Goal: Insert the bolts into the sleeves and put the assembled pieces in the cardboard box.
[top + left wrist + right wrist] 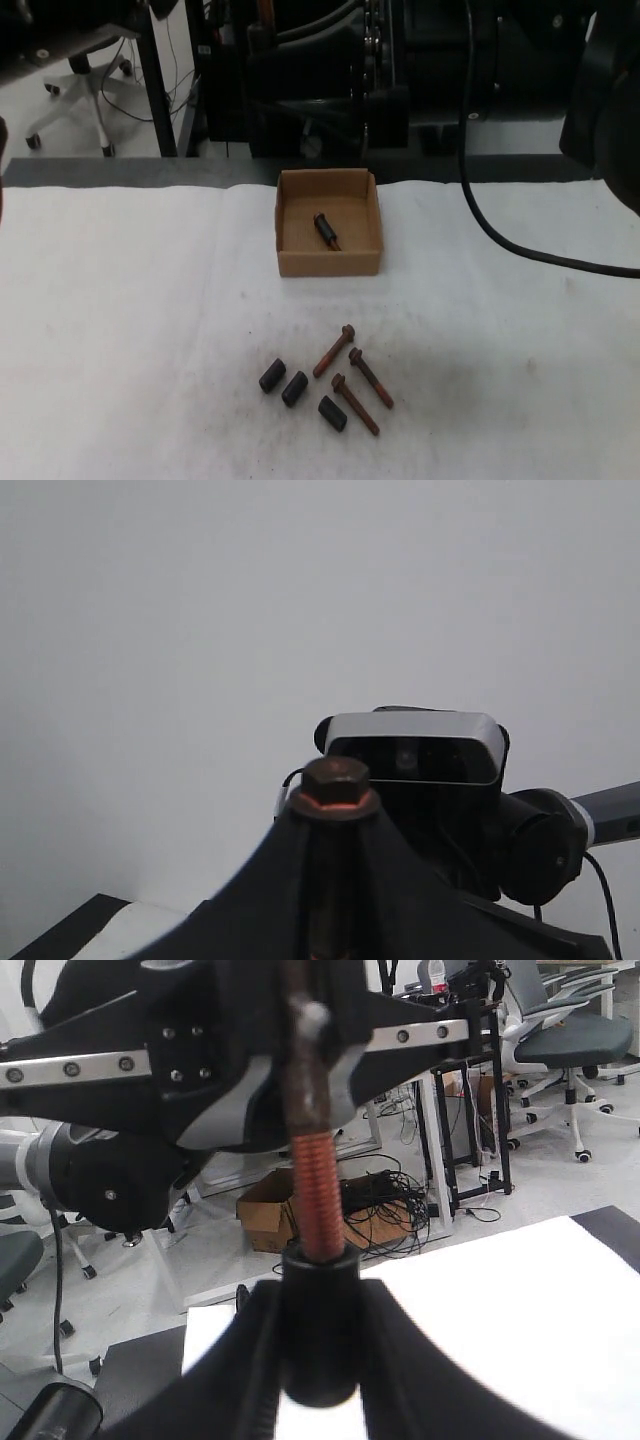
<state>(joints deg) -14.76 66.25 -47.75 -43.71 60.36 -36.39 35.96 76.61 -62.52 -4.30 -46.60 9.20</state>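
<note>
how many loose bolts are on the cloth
3: one bolt nearest the cardboard box, one just right of it, one nearest the camera. A fourth bolt sits in the left gripper.

Setting: robotics lab in an open, office-type room. The bench [120, 300] is covered in white cloth, with a black cable [520, 245] trailing across it and dark equipment [330, 80] stacked behind. A wheeled office chair [88, 95] stands on pale floor. Right wrist view: more wheeled chairs [580, 1040], tangled floor cables [385, 1210], open carton [268, 1210].

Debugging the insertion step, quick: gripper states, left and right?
Left gripper: closed on rusty hex-head metal bolt.
Right gripper: closed on black cylindrical sleeve, bolt's threaded end entering it.
</note>
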